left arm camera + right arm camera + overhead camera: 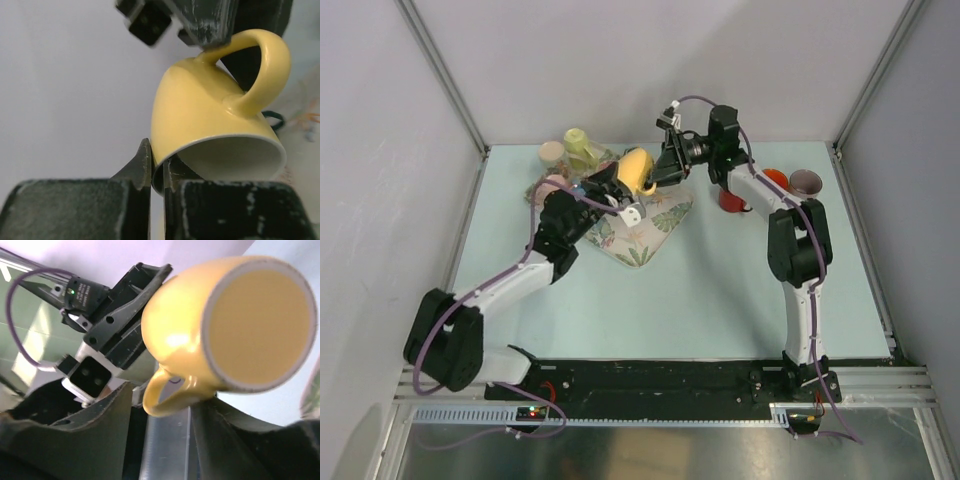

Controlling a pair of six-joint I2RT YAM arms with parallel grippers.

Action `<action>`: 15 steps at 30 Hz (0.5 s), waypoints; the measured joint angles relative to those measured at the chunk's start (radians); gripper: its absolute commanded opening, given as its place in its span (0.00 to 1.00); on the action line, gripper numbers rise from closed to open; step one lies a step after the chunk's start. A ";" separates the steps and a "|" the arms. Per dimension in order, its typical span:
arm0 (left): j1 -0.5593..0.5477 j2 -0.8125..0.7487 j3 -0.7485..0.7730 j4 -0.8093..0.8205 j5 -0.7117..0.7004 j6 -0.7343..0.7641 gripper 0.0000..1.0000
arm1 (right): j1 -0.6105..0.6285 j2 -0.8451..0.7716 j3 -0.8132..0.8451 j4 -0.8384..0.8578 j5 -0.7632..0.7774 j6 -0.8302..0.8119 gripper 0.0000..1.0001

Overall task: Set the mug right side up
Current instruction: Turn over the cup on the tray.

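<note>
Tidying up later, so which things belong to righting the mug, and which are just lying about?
Job: yellow mug, left hand, right hand.
Lying about: leaf-print cloth, green cup, beige cup, orange-red cup, mauve cup.

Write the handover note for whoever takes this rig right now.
Left gripper: jaws shut on the rim of the yellow mug.
Right gripper: jaws around the handle; whether they grip it cannot be told.
Mug: in the air between both arms, above the leaf-print cloth, tilted, base toward the right wrist.
Done: mug lifted.
Left: turn it mouth up and set it down.
</note>
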 measured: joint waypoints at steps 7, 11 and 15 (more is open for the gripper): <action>-0.013 -0.116 0.132 -0.478 -0.082 -0.309 0.00 | -0.063 -0.030 0.003 0.040 -0.003 -0.117 0.86; -0.018 -0.141 0.238 -0.756 -0.082 -0.475 0.00 | -0.139 -0.069 0.066 -0.256 0.122 -0.394 0.97; -0.019 -0.134 0.296 -0.987 -0.073 -0.613 0.00 | -0.179 -0.139 0.127 -0.636 0.333 -0.841 0.99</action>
